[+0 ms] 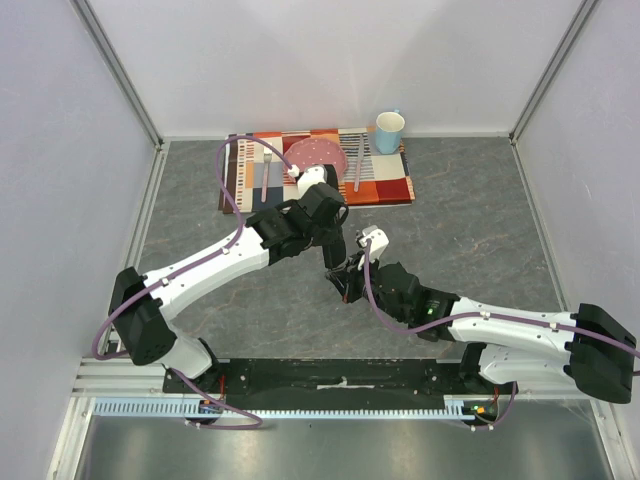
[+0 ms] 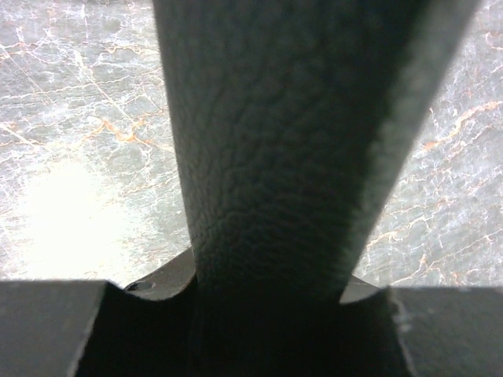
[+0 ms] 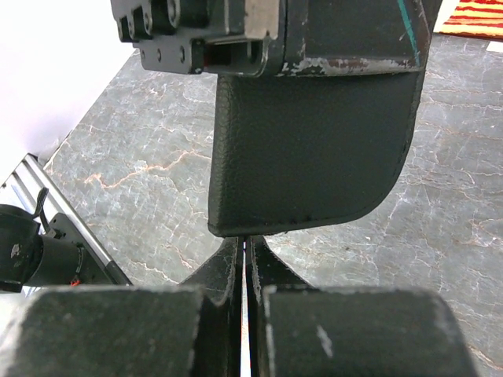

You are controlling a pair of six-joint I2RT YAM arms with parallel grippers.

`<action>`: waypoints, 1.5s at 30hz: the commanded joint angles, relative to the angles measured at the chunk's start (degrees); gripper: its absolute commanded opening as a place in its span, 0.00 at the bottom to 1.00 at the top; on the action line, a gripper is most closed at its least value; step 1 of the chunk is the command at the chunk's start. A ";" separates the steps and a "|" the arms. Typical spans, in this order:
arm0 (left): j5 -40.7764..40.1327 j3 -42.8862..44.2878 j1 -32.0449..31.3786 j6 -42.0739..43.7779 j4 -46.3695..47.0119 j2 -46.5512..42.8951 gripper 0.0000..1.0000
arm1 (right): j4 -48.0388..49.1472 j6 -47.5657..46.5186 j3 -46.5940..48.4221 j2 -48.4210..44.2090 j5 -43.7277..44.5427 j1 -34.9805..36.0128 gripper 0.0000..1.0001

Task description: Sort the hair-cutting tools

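Observation:
The scissors, hair clips and comb are not in view. A flat black textured case hangs above the grey table between both grippers. My left gripper is shut on it from above; the case fills the left wrist view between the fingers. The left gripper also shows at the top of the right wrist view. My right gripper sits just below, its jaws closed to a hairline slit. Its tips meet the case's lower edge, near its squarer corner.
A striped placemat lies at the back with a pink plate, a fork and a knife. A light blue cup stands at its right corner. Walls close in the table's sides.

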 commanded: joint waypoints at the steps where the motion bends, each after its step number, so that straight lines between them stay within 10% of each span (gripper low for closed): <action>1: -1.30 2.13 -0.04 2.83 2.24 -3.88 0.02 | -3.80 -1.68 -1.11 -1.25 -0.93 0.99 0.00; 16: 0.37 3.01 -0.13 5.20 2.68 -4.85 0.02 | -14.34 -5.20 -1.73 -5.91 -0.93 2.48 0.00; 45: 51.43 -12.01 -0.04 25.51 8.39 -23.22 0.02 | -48.54 -19.26 15.76 -9.60 10.48 2.48 0.00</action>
